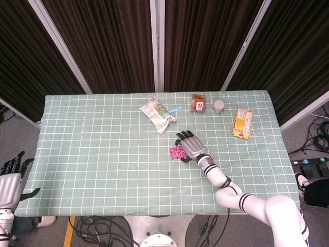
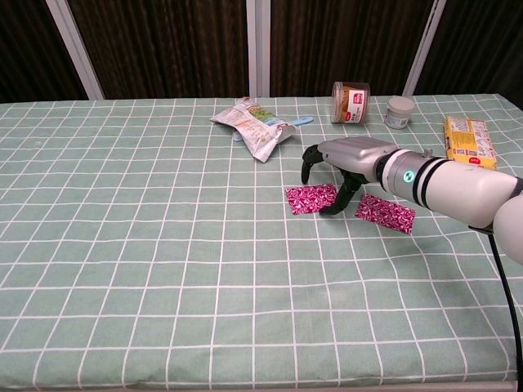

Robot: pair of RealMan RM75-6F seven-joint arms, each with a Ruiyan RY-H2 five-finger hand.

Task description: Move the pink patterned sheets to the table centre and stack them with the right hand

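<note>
Right hand [image 2: 341, 161] arched over pink sheet [image 2: 310, 198]

Table [image 1: 92, 154]: green cloth with white grid. Backdrop: dark curtains [image 1: 113, 41] divided by pale metal poles [image 1: 157, 46]. Floor [image 1: 25, 123]: grey, with loose cables [image 1: 318, 131].

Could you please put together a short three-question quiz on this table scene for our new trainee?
1. True or false: the two pink patterned sheets, the left sheet and the right sheet, are already stacked.
2. Which hand is over the table? A) left hand B) right hand
3. Fill in: the yellow packet lies near the table's ____ edge as the chest view shows it.

Key:
1. False; they lie flat and apart, with the right hand's fingers coming down around the left one.
2. B; the left hand hangs off the table's corner.
3. Right.
</note>
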